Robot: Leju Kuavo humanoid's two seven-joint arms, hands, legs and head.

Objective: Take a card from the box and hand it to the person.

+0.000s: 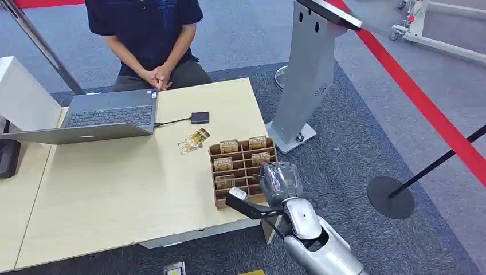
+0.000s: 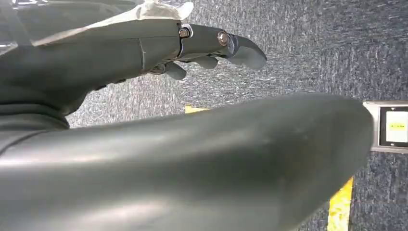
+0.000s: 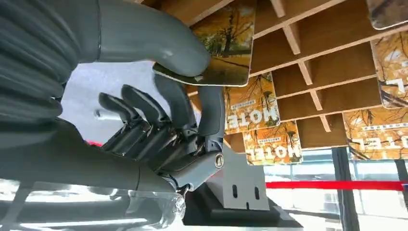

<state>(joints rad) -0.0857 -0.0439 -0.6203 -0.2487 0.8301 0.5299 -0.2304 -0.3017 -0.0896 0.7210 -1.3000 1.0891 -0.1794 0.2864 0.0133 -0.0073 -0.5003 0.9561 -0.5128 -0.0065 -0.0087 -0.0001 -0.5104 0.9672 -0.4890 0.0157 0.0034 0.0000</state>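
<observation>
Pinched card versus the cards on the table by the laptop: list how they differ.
The pinched card sits between the right hand's thumb and finger at the box; the table cards lie flat and untouched. It is single; they are several, overlapping. Both show autumn-yellow print.

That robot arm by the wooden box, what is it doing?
The robot's right hand is at the wooden box on the table, pinching one hotel card between its thumb and a finger. More cards sit in the box's slots, and a few loose cards lie near the laptop. A person sits across the table with hands clasped, waiting. The left hand hangs over the carpet, holding nothing.
</observation>
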